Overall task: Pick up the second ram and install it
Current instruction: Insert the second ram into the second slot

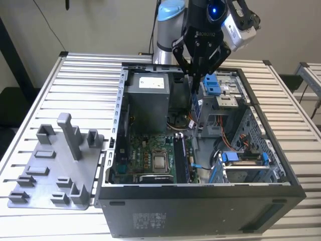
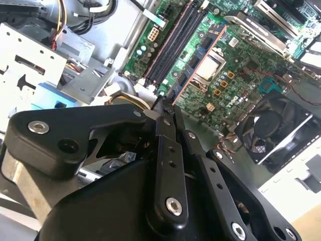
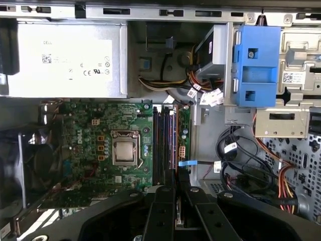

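Note:
My gripper [image 1: 195, 83] hangs over the open computer case [image 1: 200, 201], above its back half, with the fingers shut on the second ram [image 1: 196, 108]. The stick hangs downward from the fingertips, thin and dark, edge-on to the exterior view. In the second wrist view the gripper [image 2: 168, 108] is pinched on the ram [image 2: 200, 50], which runs away from the fingertips toward the green motherboard [image 2: 241, 75]. Its long black memory slots [image 3: 163, 145] lie below, just ahead of the gripper [image 3: 176, 193] in the first wrist view.
A grey plastic tray [image 1: 55, 165] with upright posts stands on the slatted table at the exterior view's left of the case. Inside the case are the grey power supply [image 1: 148, 100], the processor socket [image 1: 160, 161], blue drive brackets [image 1: 213, 83] and loose cable bundles [image 3: 241, 160].

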`<control>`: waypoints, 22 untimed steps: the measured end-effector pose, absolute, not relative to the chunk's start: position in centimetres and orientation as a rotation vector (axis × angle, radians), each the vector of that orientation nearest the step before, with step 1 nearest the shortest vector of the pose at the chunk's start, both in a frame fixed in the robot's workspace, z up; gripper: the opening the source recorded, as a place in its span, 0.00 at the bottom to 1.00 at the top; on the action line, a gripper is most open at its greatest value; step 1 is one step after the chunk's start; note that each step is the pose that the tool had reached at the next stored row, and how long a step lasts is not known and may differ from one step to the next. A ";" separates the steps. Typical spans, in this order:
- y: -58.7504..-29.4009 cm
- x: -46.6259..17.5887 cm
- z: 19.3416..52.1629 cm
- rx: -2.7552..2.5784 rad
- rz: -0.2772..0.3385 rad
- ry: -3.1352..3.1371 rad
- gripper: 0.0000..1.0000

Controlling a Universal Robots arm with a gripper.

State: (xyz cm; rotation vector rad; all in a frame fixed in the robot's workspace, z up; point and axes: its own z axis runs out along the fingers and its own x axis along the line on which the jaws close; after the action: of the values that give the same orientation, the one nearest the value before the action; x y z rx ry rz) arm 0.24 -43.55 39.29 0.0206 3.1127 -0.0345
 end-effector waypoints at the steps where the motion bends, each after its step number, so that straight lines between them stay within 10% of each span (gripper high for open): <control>1: -43.5 0.2 39.3 0.021 -0.034 3.113 0.14; 22: -43.5 0.2 38.0 0.021 -0.035 3.113 0.14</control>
State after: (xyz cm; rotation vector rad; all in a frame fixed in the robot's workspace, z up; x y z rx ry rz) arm 0.24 -43.55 38.00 0.0206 3.1127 -0.0345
